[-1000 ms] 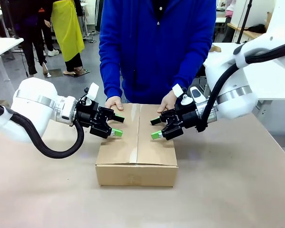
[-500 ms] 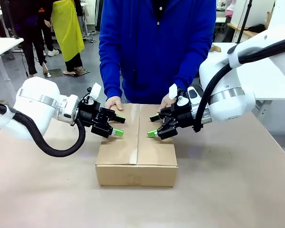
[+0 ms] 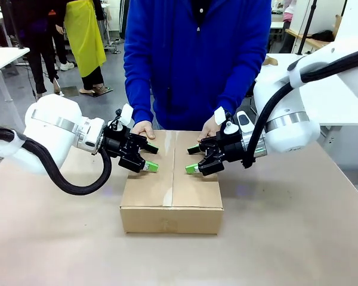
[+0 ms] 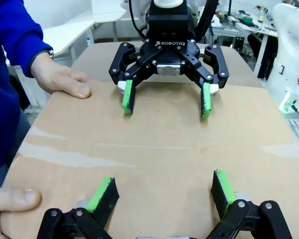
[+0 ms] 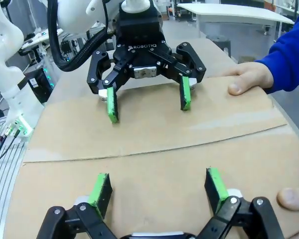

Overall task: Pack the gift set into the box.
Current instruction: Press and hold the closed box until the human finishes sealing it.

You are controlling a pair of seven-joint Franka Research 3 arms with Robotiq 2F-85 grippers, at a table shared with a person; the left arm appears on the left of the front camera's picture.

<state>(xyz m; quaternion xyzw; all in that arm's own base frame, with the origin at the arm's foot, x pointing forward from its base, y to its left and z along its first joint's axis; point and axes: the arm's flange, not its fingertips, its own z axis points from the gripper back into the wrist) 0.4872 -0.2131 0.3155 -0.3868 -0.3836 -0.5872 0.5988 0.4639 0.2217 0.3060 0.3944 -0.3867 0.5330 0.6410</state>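
Note:
The box [image 3: 172, 190] lies on the table with its top flaps folded shut, a seam running down the middle. Its flat lid also shows in the left wrist view [image 4: 154, 149] and the right wrist view [image 5: 154, 144]. The gift set is hidden. My left gripper [image 3: 149, 158] hovers open just above the left flap, and its own view [image 4: 162, 189] shows nothing between its fingers. Facing it over the right flap, my right gripper [image 3: 192, 159] is open too, its fingers [image 5: 159, 186] spread and bare. A person's hands [image 3: 144, 128] [image 3: 210, 126] press on the lid's far edge.
The person in a blue top stands close behind the box. Bare brown tabletop [image 3: 286, 226] lies to the right, left and front. White tables and people stand farther back at the left.
Both grippers have moved inward toward the box's middle seam. Both stay open. The person's hands and the box have not moved.

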